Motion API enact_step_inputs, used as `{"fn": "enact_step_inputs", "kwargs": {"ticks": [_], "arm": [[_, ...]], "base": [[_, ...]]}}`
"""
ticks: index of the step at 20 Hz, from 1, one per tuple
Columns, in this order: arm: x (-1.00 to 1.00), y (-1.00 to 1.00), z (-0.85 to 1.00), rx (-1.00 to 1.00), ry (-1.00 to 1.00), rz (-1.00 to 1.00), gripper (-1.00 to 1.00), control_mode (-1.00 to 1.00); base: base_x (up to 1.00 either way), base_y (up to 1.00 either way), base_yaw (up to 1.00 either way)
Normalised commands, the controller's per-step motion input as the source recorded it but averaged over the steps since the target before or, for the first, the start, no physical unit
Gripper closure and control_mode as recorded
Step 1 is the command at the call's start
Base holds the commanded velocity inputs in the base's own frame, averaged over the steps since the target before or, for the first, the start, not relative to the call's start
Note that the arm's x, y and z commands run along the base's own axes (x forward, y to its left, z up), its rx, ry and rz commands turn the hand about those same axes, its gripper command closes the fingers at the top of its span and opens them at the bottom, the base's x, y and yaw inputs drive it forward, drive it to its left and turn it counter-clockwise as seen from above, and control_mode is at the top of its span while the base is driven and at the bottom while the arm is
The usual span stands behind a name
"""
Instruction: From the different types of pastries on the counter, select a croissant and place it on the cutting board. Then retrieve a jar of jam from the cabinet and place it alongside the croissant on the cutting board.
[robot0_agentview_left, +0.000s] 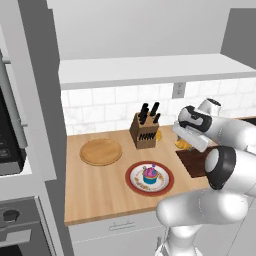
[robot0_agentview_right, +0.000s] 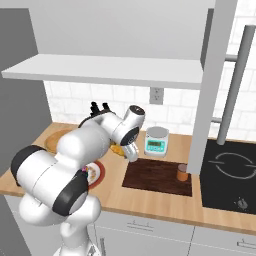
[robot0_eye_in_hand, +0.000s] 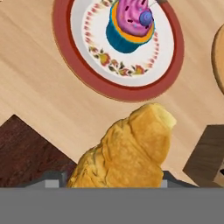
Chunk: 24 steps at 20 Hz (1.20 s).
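Observation:
My gripper (robot0_agentview_left: 184, 143) (robot0_agentview_right: 122, 150) (robot0_eye_in_hand: 118, 177) is shut on the golden croissant (robot0_agentview_left: 182, 145) (robot0_agentview_right: 118, 149) (robot0_eye_in_hand: 127, 151) and holds it just above the light-wood counter (robot0_agentview_left: 100, 190) (robot0_eye_in_hand: 39, 92). It hangs by the left corner of the dark brown cutting board (robot0_agentview_left: 194, 163) (robot0_agentview_right: 157, 176) (robot0_eye_in_hand: 22, 151). The pink-and-blue cupcake (robot0_agentview_left: 150, 173) (robot0_eye_in_hand: 130, 24) sits on a red-rimmed plate (robot0_agentview_left: 134, 183) (robot0_eye_in_hand: 168, 65). A small orange-brown jar (robot0_agentview_right: 182, 172) stands at the board's right end. The pale cabinet shelf (robot0_agentview_left: 150, 70) (robot0_agentview_right: 110, 70) runs overhead.
A knife block (robot0_agentview_left: 144, 131) (robot0_eye_in_hand: 208, 151) stands against the tiled wall left of my hand. The round pale board (robot0_agentview_left: 100, 151) lies further left. A kitchen scale (robot0_agentview_right: 156, 141) sits behind the cutting board, and a black cooktop (robot0_agentview_right: 232, 175) lies to its right beyond a grey post.

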Motion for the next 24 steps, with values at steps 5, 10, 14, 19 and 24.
{"fn": "enact_step_inputs", "kwargs": {"ticks": [5,10,14,19,24], "arm": [[0.00,-0.15,0.00,-0.18,-0.01,0.14,1.00,-1.00],[0.00,-0.64,0.00,-0.11,-0.03,0.15,1.00,-1.00],[0.00,-0.69,0.00,-0.06,-0.06,0.15,1.00,-1.00],[0.03,-0.59,-0.07,-0.07,-0.02,0.18,1.00,-1.00],[0.11,-0.42,-0.38,-0.09,-0.01,0.21,1.00,-1.00]], "base": [[0.00,0.00,0.00],[0.00,0.00,0.00],[0.00,0.00,0.00],[0.00,0.00,0.00],[0.00,0.00,0.00]]}}
